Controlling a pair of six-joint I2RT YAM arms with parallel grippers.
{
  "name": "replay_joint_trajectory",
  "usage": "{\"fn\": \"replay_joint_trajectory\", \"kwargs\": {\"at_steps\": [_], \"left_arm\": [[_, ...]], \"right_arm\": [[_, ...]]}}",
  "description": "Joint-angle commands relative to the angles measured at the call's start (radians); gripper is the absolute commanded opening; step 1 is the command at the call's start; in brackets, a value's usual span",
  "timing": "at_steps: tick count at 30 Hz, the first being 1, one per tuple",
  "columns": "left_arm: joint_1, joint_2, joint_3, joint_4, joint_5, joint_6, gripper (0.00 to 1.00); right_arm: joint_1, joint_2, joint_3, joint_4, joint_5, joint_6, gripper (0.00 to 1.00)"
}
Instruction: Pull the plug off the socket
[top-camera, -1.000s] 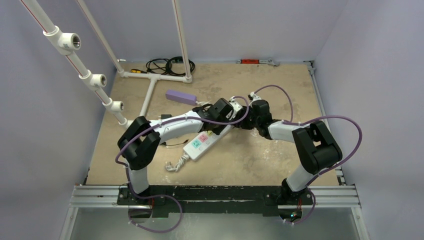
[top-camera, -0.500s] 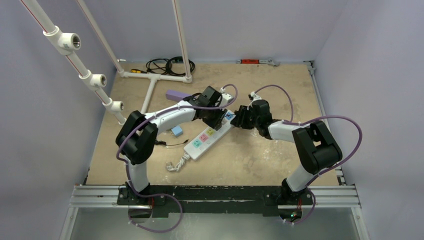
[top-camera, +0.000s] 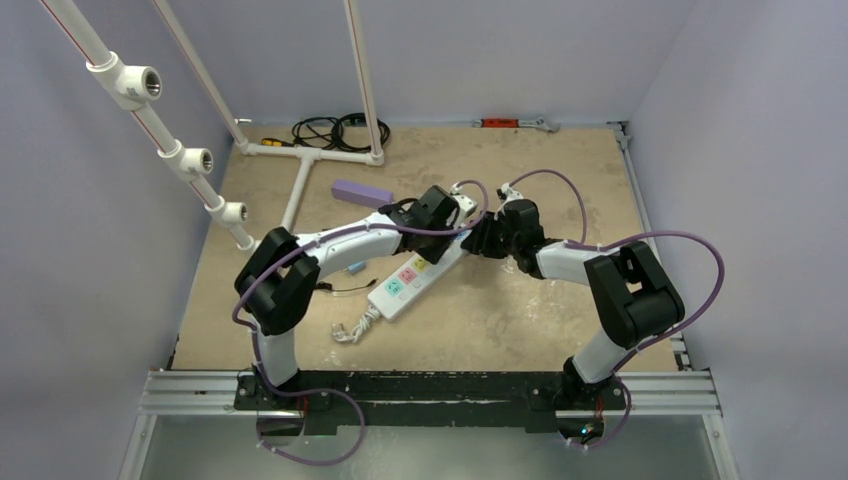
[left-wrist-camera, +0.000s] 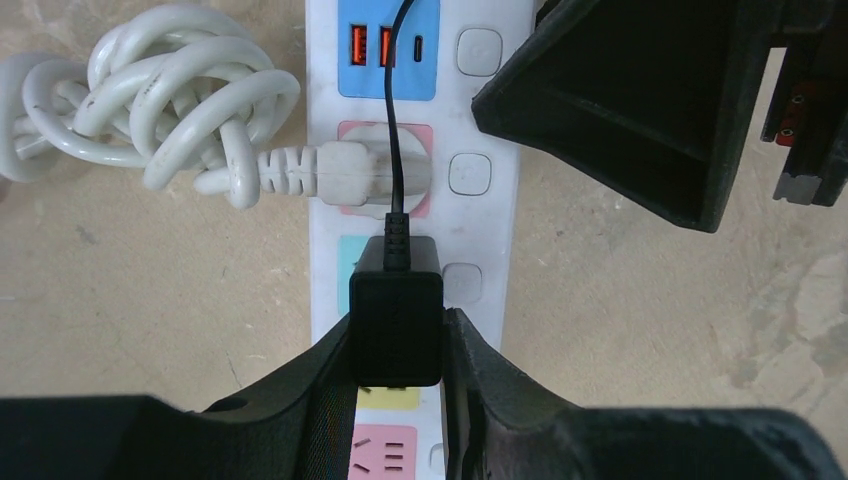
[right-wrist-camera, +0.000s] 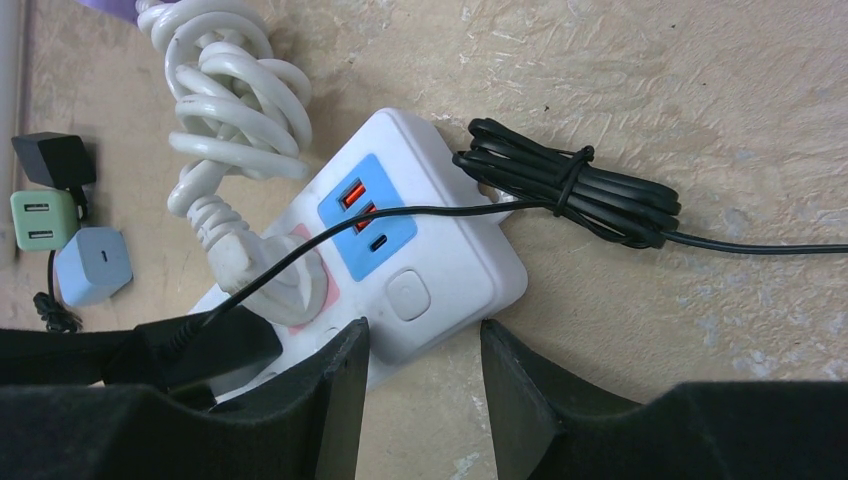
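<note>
Left pincer (left-wrist-camera: 397, 335): shut tight on the plug, one finger on each side of it.
Plug (left-wrist-camera: 396, 310): black and boxy, between the left pincer's fingers, over the blue-green and yellow faces of the socket. I cannot tell if its pins are in.
Socket (left-wrist-camera: 325, 260): long and white, flat on the tabletop (left-wrist-camera: 650, 330). It lies under the left pincer and runs on ahead of it.
Right pincer (right-wrist-camera: 422, 335): half open, fingers apart, tips at the socket's end by the blue face. I cannot tell if they press on it.
Room to move: bare tabletop lies left and right of the left pincer. The right pincer is close ahead, on its right.
In the way: a thin black cord (left-wrist-camera: 393, 120) runs from the plug straight ahead, over a white plug (left-wrist-camera: 360, 175) in the pink face. The bundled white cord (left-wrist-camera: 150, 100) lies ahead on the left.
Past the right pincer: a tied black cord bundle (right-wrist-camera: 570, 190) lies just beside the socket's end. Small chargers (right-wrist-camera: 95, 265) lie far to its left.
Writing: the marks on the socket's buttons (left-wrist-camera: 468, 175) are too faint to read.
</note>
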Motion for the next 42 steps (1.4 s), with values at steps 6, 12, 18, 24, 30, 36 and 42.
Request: {"fn": "replay_joint_trajectory", "kwargs": {"at_steps": [6,12,18,24,30,36,42], "left_arm": [[-0.112,0.046,-0.027,-0.013,-0.283,0.017,0.00],[-0.108,0.036,-0.019,-0.011,-0.202,0.008,0.00],[-0.049,0.026,-0.008,-0.021,-0.033,0.010,0.00],[0.025,0.018,-0.002,-0.031,0.120,0.010,0.00],[0.087,0.022,-0.005,-0.031,0.207,0.002,0.00],[0.116,0.022,-0.006,-0.025,0.244,-0.015,0.00],[0.122,0.010,-0.012,-0.014,0.245,-0.009,0.00]], "right_arm": [[0.001,0.027,-0.010,-0.113,0.062,-0.050,0.47],[0.002,0.026,-0.012,-0.113,0.060,-0.050,0.47],[0.001,0.027,-0.010,-0.113,0.060,-0.050,0.47],[0.003,0.031,-0.008,-0.114,0.060,-0.050,0.47],[0.001,0.031,-0.008,-0.114,0.057,-0.051,0.47],[0.002,0.032,-0.008,-0.114,0.054,-0.051,0.47],[0.002,0.032,-0.008,-0.114,0.052,-0.052,0.47]]}}
